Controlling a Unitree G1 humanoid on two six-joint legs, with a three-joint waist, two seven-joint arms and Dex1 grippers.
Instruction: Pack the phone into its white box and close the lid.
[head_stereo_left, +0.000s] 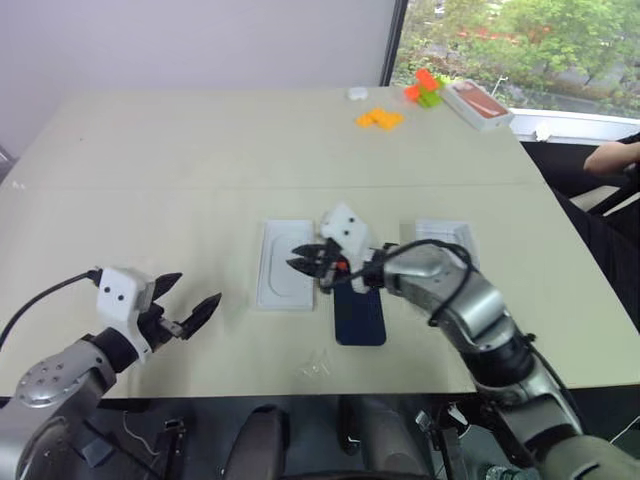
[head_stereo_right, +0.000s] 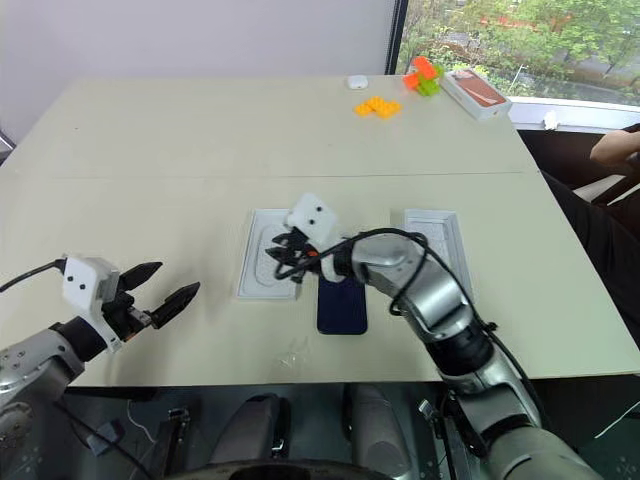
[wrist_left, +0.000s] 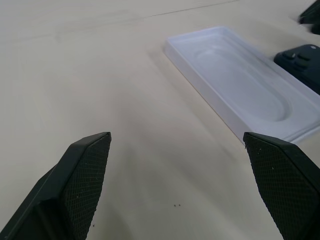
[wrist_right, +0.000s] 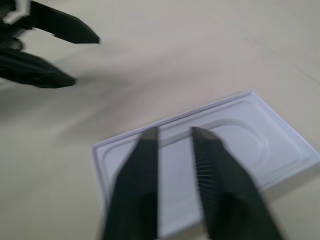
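The dark navy phone (head_stereo_left: 360, 315) lies flat on the table, near the front edge. Left of it is the white box (head_stereo_left: 285, 268) with an oval recess. The white lid (head_stereo_left: 445, 240) lies to the phone's right. My right gripper (head_stereo_left: 298, 258) hovers over the box's right edge, its fingers (wrist_right: 145, 170) drawn close together with nothing between them. My left gripper (head_stereo_left: 185, 310) is at the front left, open and empty, well apart from the box. Its wrist view looks across bare table to the box (wrist_left: 240, 85) and the phone (wrist_left: 302, 60).
A scrap of clear film (head_stereo_left: 315, 368) lies by the front edge. An orange-topped box (head_stereo_left: 478, 105), orange blocks (head_stereo_left: 380, 118) and green and orange blocks (head_stereo_left: 427, 88) sit at the far right corner. A person's arm (head_stereo_left: 612, 155) rests beyond the right edge.
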